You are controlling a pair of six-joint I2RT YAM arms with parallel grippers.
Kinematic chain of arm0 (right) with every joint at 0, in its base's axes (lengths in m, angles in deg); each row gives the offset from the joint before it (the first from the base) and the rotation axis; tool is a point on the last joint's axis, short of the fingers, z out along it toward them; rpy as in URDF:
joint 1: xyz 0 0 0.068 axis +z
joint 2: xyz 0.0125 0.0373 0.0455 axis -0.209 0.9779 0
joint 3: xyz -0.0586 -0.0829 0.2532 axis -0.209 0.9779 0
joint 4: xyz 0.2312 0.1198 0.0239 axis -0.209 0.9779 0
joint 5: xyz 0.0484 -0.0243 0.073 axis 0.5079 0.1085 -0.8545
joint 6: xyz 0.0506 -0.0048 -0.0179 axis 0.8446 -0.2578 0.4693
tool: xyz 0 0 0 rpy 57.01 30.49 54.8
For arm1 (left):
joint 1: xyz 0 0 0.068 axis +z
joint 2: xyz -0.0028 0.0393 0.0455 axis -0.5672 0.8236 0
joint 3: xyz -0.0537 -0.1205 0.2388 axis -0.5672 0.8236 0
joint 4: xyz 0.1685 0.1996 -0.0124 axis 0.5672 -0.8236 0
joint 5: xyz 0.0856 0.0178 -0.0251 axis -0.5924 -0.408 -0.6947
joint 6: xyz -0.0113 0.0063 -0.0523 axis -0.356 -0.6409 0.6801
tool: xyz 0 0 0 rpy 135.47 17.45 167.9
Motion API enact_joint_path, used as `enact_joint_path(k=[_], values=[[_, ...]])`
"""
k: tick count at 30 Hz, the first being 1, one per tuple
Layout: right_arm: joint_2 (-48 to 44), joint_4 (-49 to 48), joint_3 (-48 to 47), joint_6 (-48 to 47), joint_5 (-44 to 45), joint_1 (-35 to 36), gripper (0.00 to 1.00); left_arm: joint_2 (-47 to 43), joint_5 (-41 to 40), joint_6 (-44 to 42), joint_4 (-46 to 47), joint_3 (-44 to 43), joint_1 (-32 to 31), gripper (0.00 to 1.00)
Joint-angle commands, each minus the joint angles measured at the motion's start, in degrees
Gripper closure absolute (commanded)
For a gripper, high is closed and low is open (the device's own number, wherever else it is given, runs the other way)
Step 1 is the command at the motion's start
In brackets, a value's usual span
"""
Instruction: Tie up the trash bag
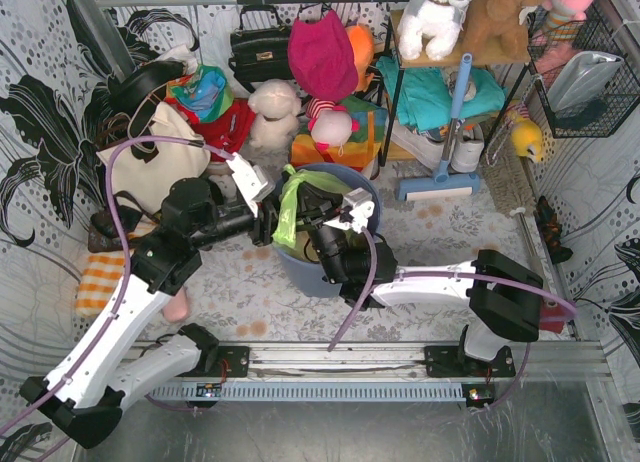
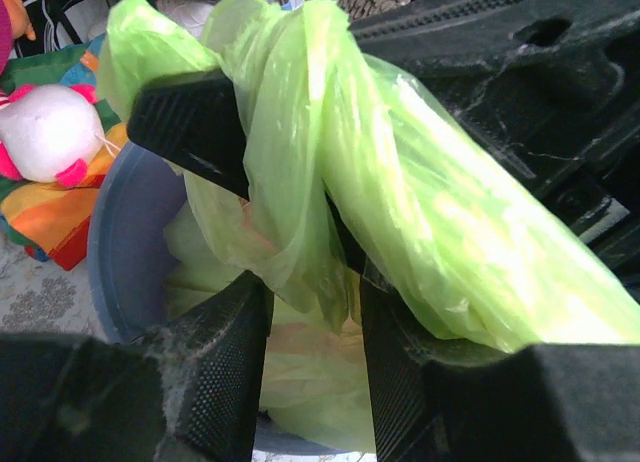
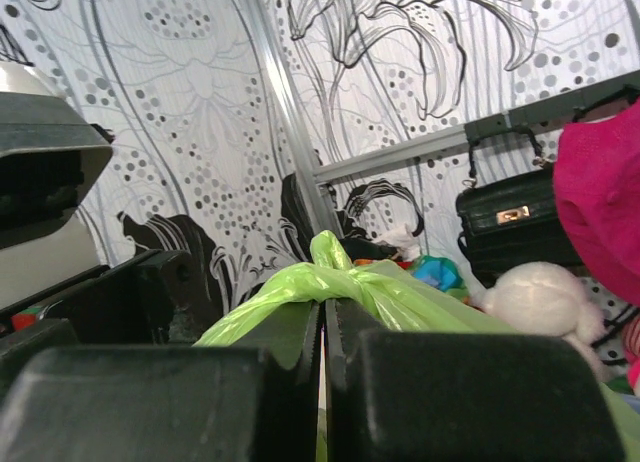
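The trash bag (image 1: 287, 210) sits in the blue bin (image 1: 300, 272), its neck twisted. The right gripper (image 3: 322, 317) pinches one tail shut. The left gripper (image 2: 305, 312) stands half parted, loose around a fold. It should probably re-pinch near the twist, then pull outward steadily.

Overhead view: the light is bright, even and diffuse. Shadows under the arms on the table (image 1: 250, 297) are soft and faint. The wide lens makes uprights at the sides lean, as on the metal post (image 1: 100, 27).

Left wrist view: the trash bag (image 2: 420, 232) glows and is washed out towards the lower right. The fingers (image 2: 215, 382) of the left gripper (image 2: 308, 282) are dark and soft.

Right wrist view: the right gripper (image 3: 323, 317) forms a blurred, underexposed foreground. The patterned wall (image 3: 200, 112) is sharp.
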Motion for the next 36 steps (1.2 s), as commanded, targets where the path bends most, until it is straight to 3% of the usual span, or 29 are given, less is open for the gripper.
enact_joint_path(k=[1, 18, 23, 36], values=[[-1.7, -0.8, -0.1, 2.9, -5.6, 0.2, 1.0, -1.3, -2.9, -0.5, -0.8, -3.4, -0.5, 0.51], [-1.6, -4.0, 0.1, -1.3, -11.7, 0.2, 1.0, -7.5, -9.2, 4.5, -1.3, -6.3, -0.6, 0.5], [-2.1, -3.9, 0.4, -1.4, -13.3, 0.3, 1.0, -5.9, -8.7, 8.5, -3.3, -11.6, -0.5, 0.51], [-2.6, -3.9, 0.8, -1.8, -13.8, 0.3, 1.0, -2.0, -16.4, 20.3, -3.1, -22.0, -0.5, 0.51]])
